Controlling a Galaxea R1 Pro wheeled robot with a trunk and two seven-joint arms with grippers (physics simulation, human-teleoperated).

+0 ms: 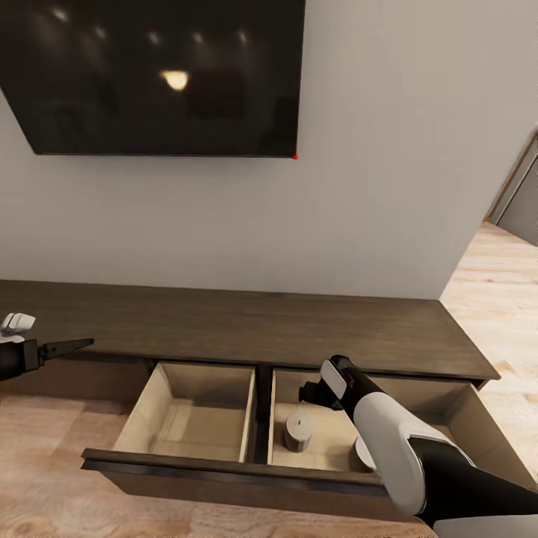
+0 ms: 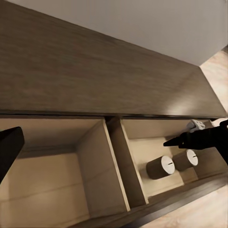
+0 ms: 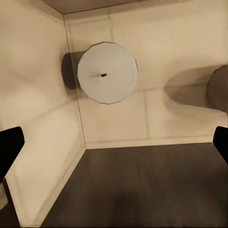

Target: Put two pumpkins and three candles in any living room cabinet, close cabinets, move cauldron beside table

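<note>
Currently two candles (image 2: 161, 167) stand in the cabinet (image 1: 246, 329) drawer's right compartment, near its front wall. Right gripper (image 3: 114, 142) hovers above them, jaws wide, empty. Risk: lifting out carelessly, the forearm clips a candle and topples it. Left gripper (image 1: 71, 345) idle, jaws wide.

Living rm: wall TV (image 1: 153, 75) over low cabinet (image 1: 246, 325), wood floor (image 1: 493, 284).

Wall-mounted television (image 1: 161, 75) — screen dark, reflecting several ceiling lights, a small red indicator at its lower right corner. Plain pale grey wall (image 1: 388, 187) behind it. Light wood plank floor (image 1: 493, 276) runs past the wall's corner to the right, towards a grey doorway (image 1: 523, 202).
</note>
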